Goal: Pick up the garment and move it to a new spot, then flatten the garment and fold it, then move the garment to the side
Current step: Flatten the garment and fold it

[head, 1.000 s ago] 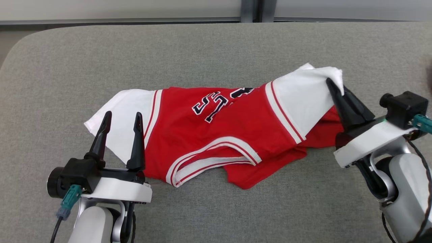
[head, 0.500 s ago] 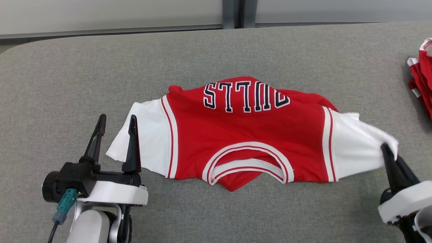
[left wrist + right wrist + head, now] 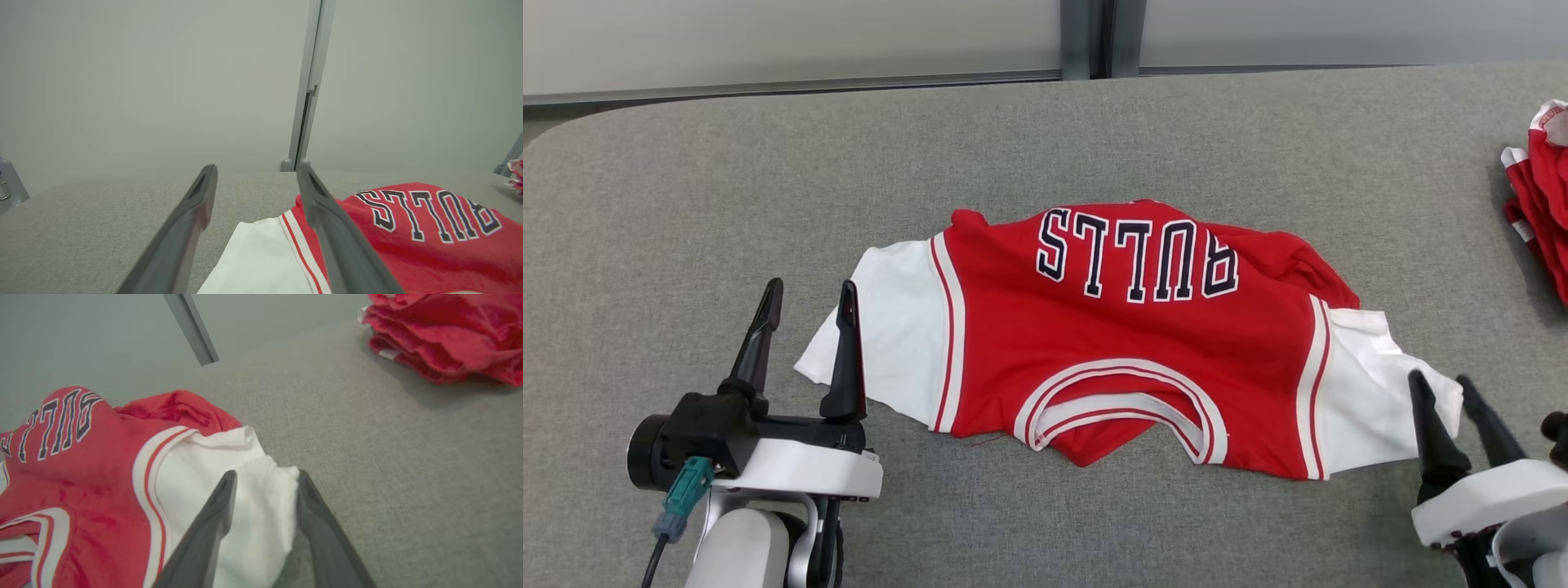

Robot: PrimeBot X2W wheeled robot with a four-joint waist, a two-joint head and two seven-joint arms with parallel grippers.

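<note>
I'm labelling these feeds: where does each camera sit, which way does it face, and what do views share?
Head view: on the robot's head, facing forward and down at the jersey on the table; left gripper lower left, right gripper lower right.
Left wrist view: on the left wrist, facing along its open fingers across the table to the wall.
Right wrist view: on the right wrist, facing along its fingers at the jersey's white sleeve.
Shared: all show the jersey; head and right wrist show the red cloth pile.
</note>
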